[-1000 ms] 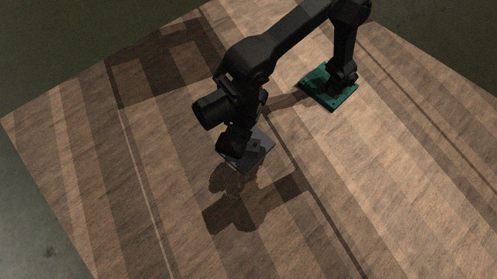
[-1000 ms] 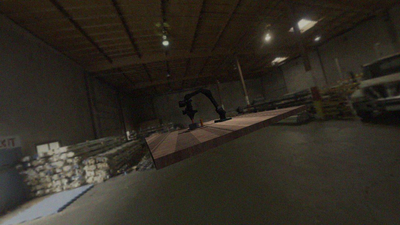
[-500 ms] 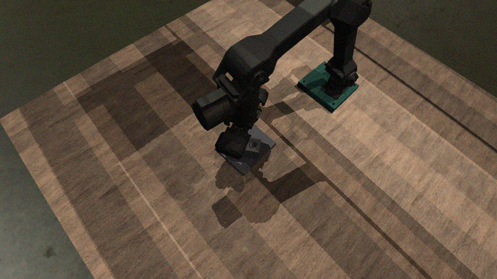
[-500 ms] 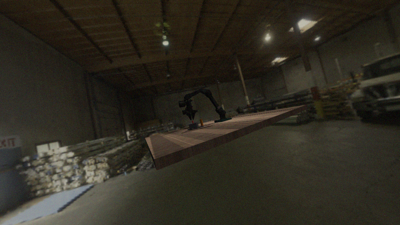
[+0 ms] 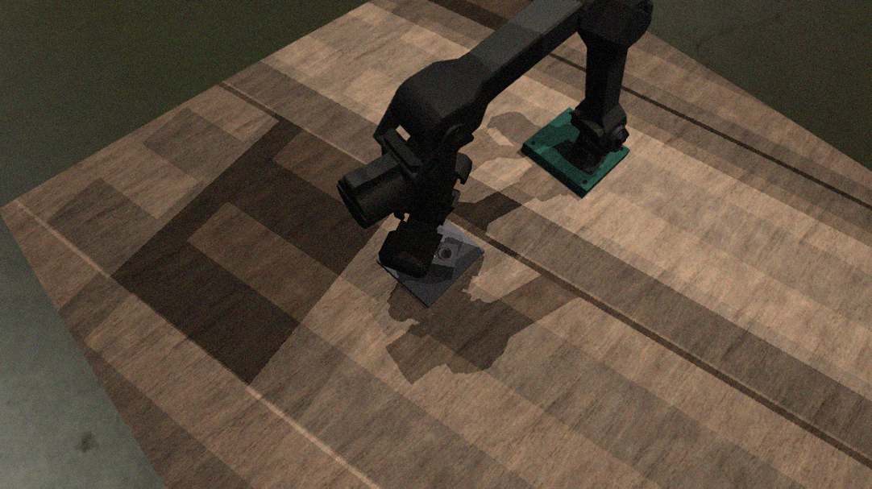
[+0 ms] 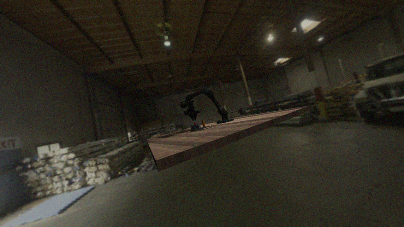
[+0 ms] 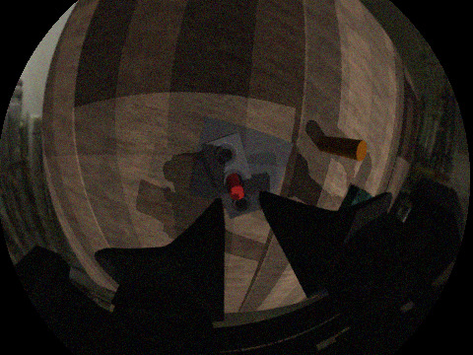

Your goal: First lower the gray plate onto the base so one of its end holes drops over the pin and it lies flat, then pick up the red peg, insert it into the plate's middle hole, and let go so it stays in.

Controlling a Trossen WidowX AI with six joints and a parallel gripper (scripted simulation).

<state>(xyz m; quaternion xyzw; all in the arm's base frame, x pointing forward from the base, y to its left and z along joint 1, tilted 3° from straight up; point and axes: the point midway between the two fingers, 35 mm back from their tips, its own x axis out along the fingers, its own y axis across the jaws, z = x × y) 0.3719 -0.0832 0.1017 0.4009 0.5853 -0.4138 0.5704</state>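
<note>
Peg [image 6: 194, 123] [image 7: 236, 186], red and slim, stands in the plate [image 7: 239, 145], seemingly at its middle hole, though dimness leaves the exact seat uncertain. Fingers [image 6: 193, 120] hang part-way open above it, holding nothing. Plate and block sit nearer the tabletop's [image 5: 625, 408] [image 6: 197, 138] left corner in the top view than its right edge. The peg looks light, stiff and smooth, so apt to slip; any regrip belongs square across its upper end, pinched gently, lest a sideways nudge tilt it.
</note>
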